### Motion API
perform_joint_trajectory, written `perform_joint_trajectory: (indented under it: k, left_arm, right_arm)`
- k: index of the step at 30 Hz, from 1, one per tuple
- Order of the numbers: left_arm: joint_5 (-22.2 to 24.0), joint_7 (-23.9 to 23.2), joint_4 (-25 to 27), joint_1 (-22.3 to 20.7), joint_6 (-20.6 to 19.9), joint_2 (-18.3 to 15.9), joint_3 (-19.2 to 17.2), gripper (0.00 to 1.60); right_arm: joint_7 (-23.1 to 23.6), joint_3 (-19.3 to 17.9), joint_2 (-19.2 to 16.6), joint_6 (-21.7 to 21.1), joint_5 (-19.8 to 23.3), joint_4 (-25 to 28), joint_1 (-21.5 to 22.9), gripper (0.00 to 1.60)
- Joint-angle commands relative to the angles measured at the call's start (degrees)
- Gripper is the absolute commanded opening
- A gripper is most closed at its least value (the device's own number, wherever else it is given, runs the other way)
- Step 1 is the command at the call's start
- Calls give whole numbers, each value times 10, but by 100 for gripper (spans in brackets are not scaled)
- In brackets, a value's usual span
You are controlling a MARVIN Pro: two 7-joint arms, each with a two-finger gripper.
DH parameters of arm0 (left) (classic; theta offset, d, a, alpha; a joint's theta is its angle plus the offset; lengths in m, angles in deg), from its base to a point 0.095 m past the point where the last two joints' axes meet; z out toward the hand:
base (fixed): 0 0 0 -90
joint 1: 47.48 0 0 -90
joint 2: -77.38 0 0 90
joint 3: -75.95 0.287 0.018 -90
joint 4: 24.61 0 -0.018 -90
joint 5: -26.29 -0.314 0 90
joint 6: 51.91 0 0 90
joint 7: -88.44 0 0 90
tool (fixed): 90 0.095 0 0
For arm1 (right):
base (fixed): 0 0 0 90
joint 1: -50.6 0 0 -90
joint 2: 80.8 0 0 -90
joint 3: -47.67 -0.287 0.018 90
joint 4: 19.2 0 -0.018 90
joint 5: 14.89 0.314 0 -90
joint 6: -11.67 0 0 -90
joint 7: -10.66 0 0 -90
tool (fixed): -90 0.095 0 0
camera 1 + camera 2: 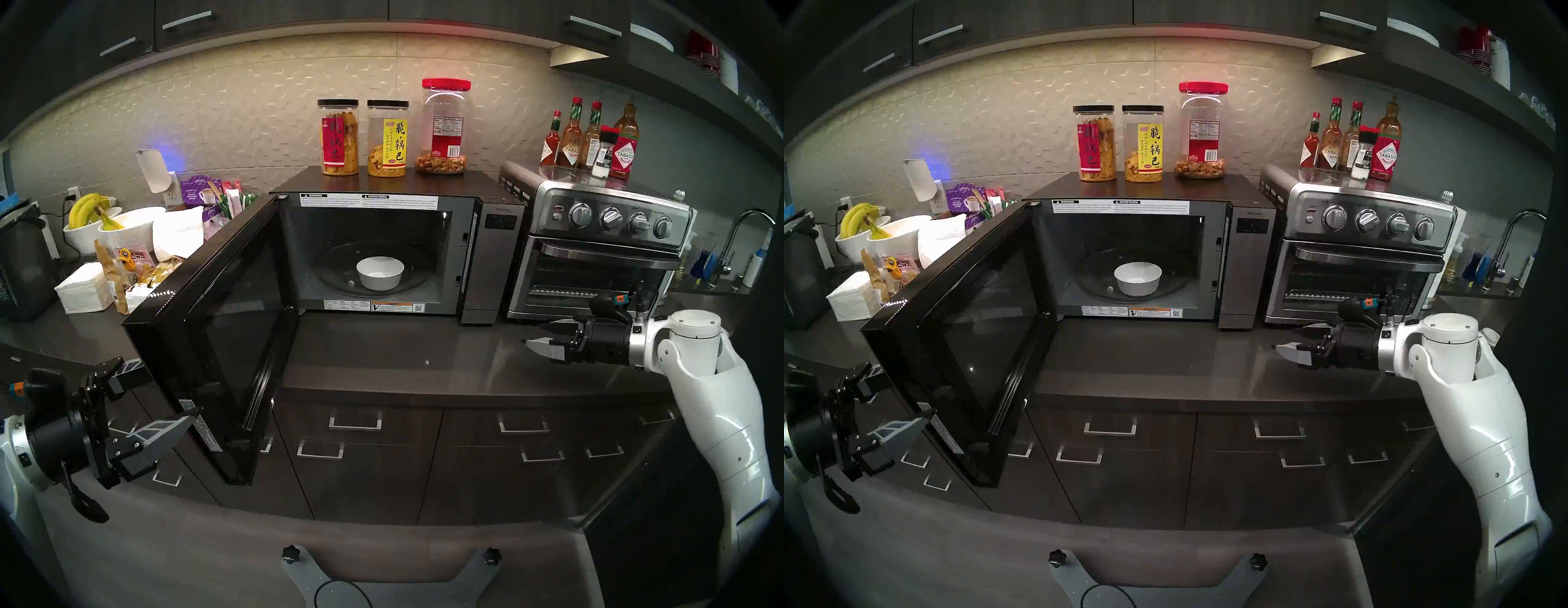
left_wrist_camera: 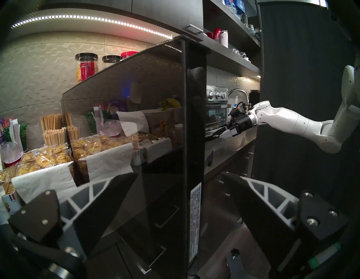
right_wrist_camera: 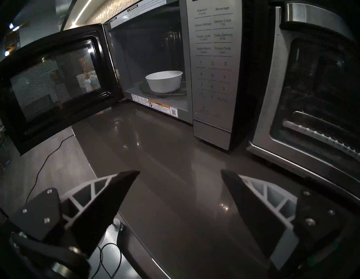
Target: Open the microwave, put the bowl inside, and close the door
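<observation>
The bowl [image 1: 380, 273] sits on the microwave [image 1: 488, 254] turntable; the door [image 1: 212, 335] hangs wide at nine o'clock. Both grippers, left [image 1: 163, 392] and right [image 1: 535, 335], gape empty.

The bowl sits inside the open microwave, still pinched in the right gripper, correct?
Not quite. The bowl does sit inside the open microwave, but the right gripper is open and empty, over the counter well outside it. The head view shows this.
</observation>
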Motion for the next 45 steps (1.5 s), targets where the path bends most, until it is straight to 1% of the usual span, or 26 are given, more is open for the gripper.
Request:
perform_joint_trajectory:
  k: [1, 37, 42, 45]
  left_arm:
    - [6, -3, 3, -1, 0, 1, 1, 160]
    - [6, -3, 3, -1, 0, 1, 1, 160]
    - [10, -8, 2, -2, -1, -1, -4, 160]
    - [22, -16, -1, -5, -2, -3, -8, 160]
  right_arm:
    - [5, -4, -5, 8, 0, 7, 11, 160]
    - [7, -5, -4, 8, -2, 6, 11, 160]
    - [8, -5, -4, 8, -2, 6, 11, 160]
    - [8, -5, -4, 8, -2, 6, 11, 160]
